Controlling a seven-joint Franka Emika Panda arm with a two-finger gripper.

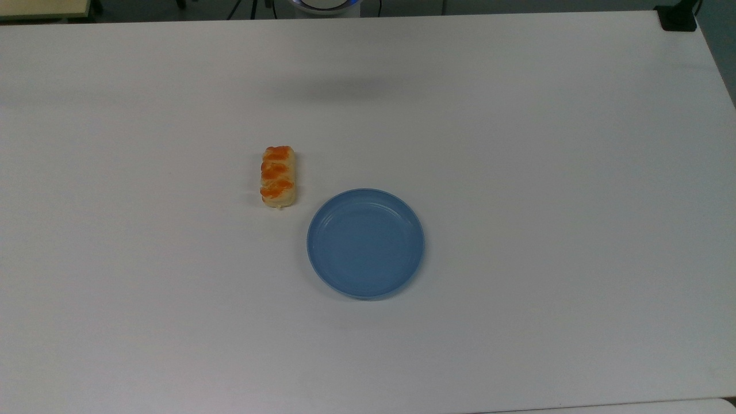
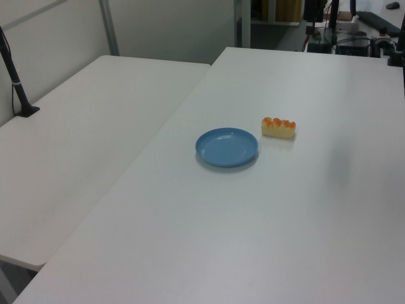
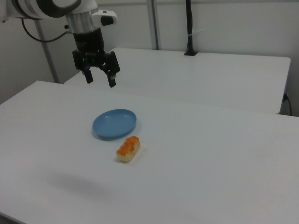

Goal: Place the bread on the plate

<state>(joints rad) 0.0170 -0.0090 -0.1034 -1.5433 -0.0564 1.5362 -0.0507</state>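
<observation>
The bread is a small pale-yellow bun with orange-brown bumps, lying flat on the white table just up and left of the plate in the top view. The bread rests a short gap away from the plate. The plate is round, light blue and holds nothing. In the right view my gripper hangs high above the table, up and left of the plate, open with nothing between its black fingers.
The white table stretches wide around both things. A second white table adjoins it. A black post stands on that table's far side in the right view. A dark clamp sits at the top view's upper right corner.
</observation>
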